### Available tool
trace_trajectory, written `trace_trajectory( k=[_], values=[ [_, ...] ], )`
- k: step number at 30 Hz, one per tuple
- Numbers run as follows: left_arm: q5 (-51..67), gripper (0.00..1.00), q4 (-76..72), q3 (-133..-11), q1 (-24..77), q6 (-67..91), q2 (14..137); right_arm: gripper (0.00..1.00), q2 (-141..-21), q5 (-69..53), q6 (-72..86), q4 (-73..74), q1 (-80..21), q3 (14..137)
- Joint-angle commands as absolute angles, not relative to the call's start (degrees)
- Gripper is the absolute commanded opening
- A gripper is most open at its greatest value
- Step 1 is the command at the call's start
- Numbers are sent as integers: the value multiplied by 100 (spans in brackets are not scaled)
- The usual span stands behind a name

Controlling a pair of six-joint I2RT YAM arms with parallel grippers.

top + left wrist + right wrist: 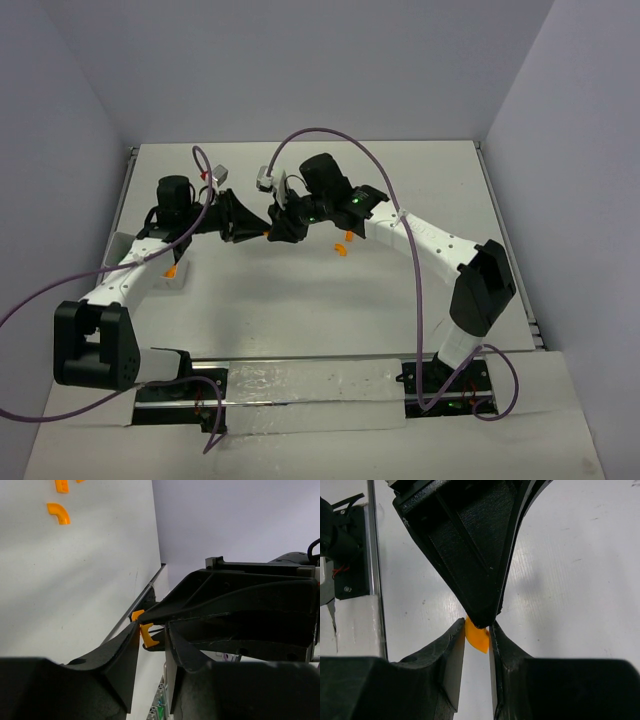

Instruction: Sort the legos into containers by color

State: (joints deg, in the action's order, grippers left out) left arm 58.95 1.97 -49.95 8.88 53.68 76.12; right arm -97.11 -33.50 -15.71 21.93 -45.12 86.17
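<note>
Right end effector [477, 628] is clamped on a tiny orange lego [478, 638], pinched at the very fingertips and held up off the desk [570, 580]. Nose to nose with it is the left end effector [152, 631]. Its jaws stand apart either side of the same piece, with a sliver of daylight on one side, so there is no second clamp yet. This reads as a mid-air handover. To do it well, I'd say the left should bite only the part that pokes out past the right's tips, seating on flat faces and not on the curve. It should be fully squeezed down before the right lets go. The tips are almost touching, so any sideways nudge could pop the piece free: close slowly and keep both wrists quiet. The lego is hard, glossy plastic with a rounded edge, much smaller than the fingers, so it looks slippery. The fingers are matte black wedges that taper to narrow points. The desk beyond the tips is smooth and white with a faint sheen, and a curved orange elbow piece [59, 513] lies loose there, well apart from the meeting point. Back beneath the left arm [130, 280] sits the low-walled white tray [122, 248], partly hidden, and that is where I judge this piece is headed.
</note>
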Motion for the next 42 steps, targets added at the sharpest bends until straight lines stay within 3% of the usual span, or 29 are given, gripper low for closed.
trace_trajectory(
  k=[1,7,9,12,16,20,22,26,31,42],
  values=[
    [6113,32,-307,-4911,934,5594,7631,14,-9756,-3129,-1466,1940,-4562,8897],
    [6117,25,-316,-4887,949,5599,7629,14,-9773,-2988,-1441,1916,-4556,8932],
    [6117,18,-316,-4878,958,5590,7629,15,-9782,-2980,-1433,1930,-4570,8947],
    [6135,1,-242,-4913,948,5506,7611,34,-9819,-2875,-1396,2038,-4571,9047],
    [6036,0,530,-5324,743,4824,7568,68,-9905,-2716,-1336,2346,-4579,9235],
    [5488,0,2346,-6213,308,2883,7647,87,-9652,-2654,-1318,2261,-4564,8963],
    [4480,0,3817,-6761,60,1691,7725,96,-9484,-2625,-1310,2218,-4526,8714],
    [2953,0,4832,-7320,18,308,7654,97,-9329,-2651,-1255,2285,-4307,8466],
    [508,0,4849,-7049,18,-688,7369,97,-9223,-2682,-1236,2303,-3960,8100],
    [-726,0,4625,-6575,-221,-1356,7590,97,-9173,-2494,-1285,2340,-3443,7760]
  ],
)
